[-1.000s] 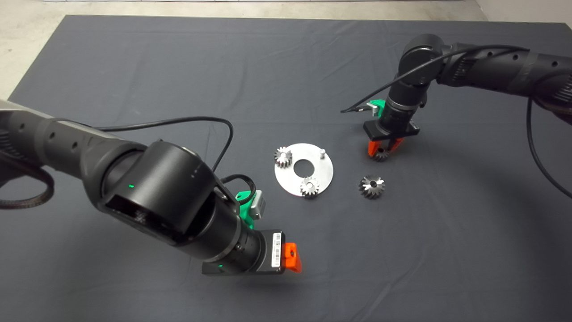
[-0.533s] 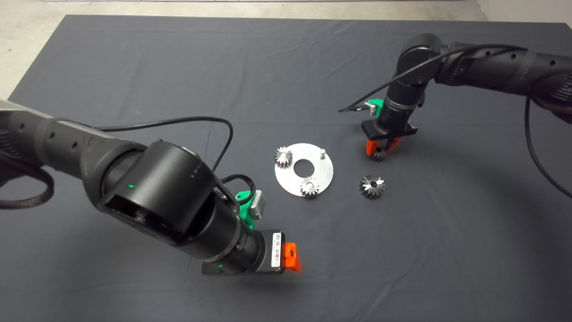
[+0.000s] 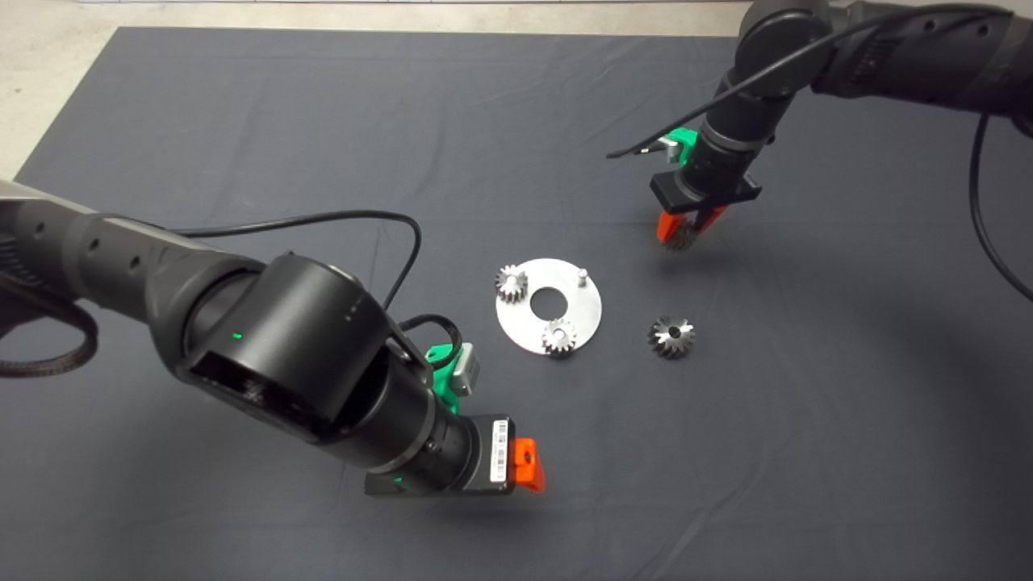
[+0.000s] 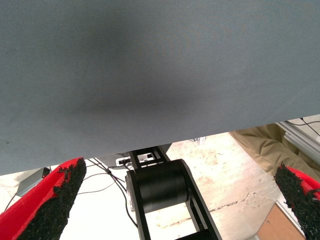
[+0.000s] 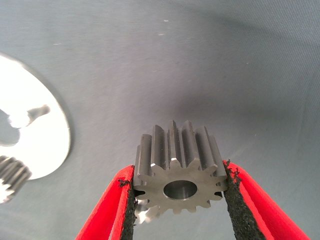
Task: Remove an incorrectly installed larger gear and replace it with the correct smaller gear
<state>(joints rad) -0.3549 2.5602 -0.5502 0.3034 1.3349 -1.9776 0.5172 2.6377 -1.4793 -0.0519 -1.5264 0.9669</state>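
The right gripper (image 3: 682,232) hung above the mat (image 3: 323,121), up and to the right of the round metal plate (image 3: 585,311), its red fingers (image 5: 240,200) clamped on the smaller gear (image 5: 179,167). The larger gear (image 3: 671,336) lay on the mat just right of the plate. Two bright small gears (image 3: 511,282) (image 3: 558,336) sat on the plate beside a bare pin (image 3: 580,275). The left gripper (image 3: 524,464) waited below the plate, fingers (image 4: 60,200) spread wide, holding nothing.

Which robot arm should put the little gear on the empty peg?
The right one, probably. Its gripper already holds the smaller gear above the mat near the round plate and its bare peg. The left gripper is open and empty.
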